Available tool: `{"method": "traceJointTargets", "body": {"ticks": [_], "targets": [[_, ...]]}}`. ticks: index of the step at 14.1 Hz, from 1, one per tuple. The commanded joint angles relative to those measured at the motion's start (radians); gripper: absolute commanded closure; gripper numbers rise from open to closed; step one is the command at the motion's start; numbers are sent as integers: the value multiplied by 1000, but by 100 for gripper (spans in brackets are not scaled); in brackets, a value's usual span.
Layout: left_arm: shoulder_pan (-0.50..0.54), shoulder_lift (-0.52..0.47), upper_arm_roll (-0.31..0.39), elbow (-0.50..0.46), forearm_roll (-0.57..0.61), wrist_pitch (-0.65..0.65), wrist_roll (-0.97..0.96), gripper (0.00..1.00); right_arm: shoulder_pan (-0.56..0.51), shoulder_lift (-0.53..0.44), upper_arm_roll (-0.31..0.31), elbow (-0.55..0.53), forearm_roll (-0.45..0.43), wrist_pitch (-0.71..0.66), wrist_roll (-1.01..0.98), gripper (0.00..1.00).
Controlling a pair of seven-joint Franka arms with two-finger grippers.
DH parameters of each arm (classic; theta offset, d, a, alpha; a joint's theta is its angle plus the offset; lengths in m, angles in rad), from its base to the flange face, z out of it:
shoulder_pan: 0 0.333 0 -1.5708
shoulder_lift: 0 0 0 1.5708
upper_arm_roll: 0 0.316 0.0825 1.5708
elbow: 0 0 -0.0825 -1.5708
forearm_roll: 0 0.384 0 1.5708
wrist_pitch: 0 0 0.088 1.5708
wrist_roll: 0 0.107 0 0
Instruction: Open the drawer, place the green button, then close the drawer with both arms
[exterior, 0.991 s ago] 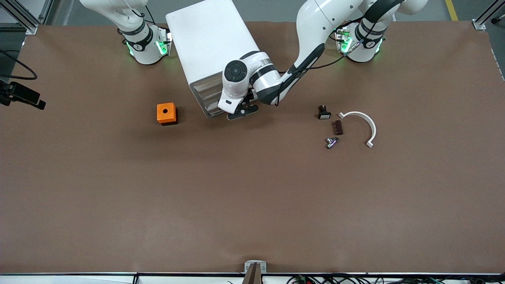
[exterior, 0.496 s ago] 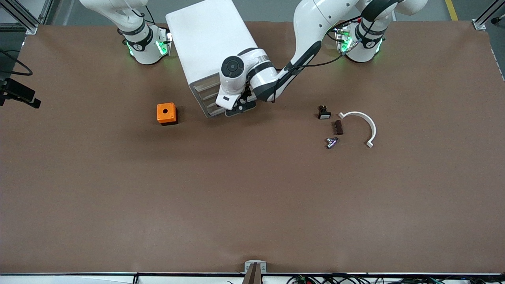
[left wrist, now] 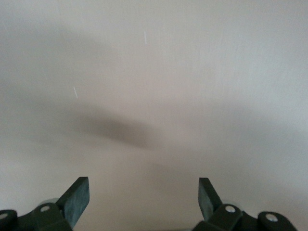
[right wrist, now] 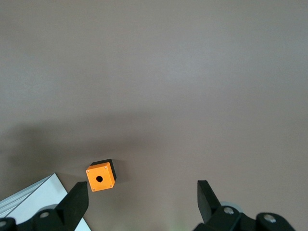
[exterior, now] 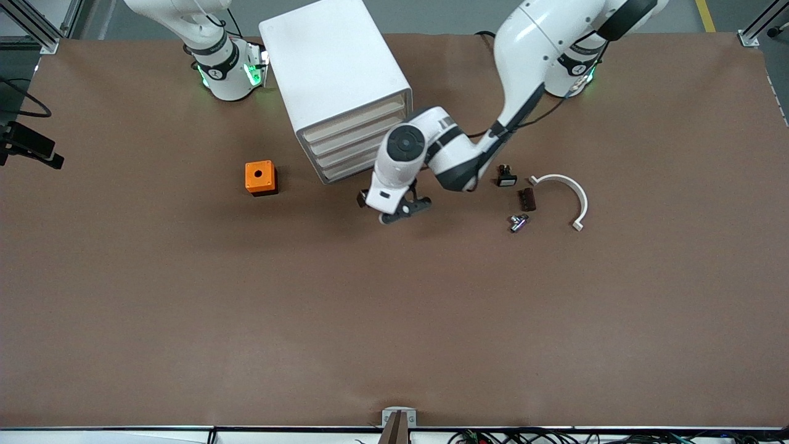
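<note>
The white cabinet [exterior: 336, 68] stands between the two arm bases, and its four drawer fronts [exterior: 357, 140] all look flush and shut. The green-capped button does not show in any view. My left gripper [exterior: 397, 209] hangs low over the bare table in front of the cabinet. In the left wrist view it [left wrist: 144, 185] is open and empty over a plain pale surface. My right gripper [right wrist: 142, 190] is open and empty, held high. Its view looks down on the orange cube [right wrist: 101, 176] and a corner of the cabinet [right wrist: 33, 197]. In the front view both arms show.
The orange cube with a hole [exterior: 260, 177] sits beside the cabinet toward the right arm's end. Toward the left arm's end lie a black switch with a white face [exterior: 506, 176], a dark brown block [exterior: 527, 199], a small metal part [exterior: 518, 222] and a white curved piece [exterior: 570, 191].
My left gripper has come away from the lower drawer fronts, toward the front camera and the left arm's end. The drawer fronts now show in full.
</note>
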Motion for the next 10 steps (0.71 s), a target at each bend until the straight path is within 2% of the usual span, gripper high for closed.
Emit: {"method": "traceJointTargets", "body": {"ticks": [1, 4, 10], "targets": [[72, -53, -8, 2, -3, -58, 99, 0, -14, -11, 17, 0, -17, -4, -14, 0], [192, -90, -8, 11, -1, -129, 336, 0, -11, -10, 17, 0, -18, -4, -14, 0], [378, -187, -3, 11, -3, -259, 692, 0, -14, -10, 17, 0, -20, -3, -14, 0]]}}
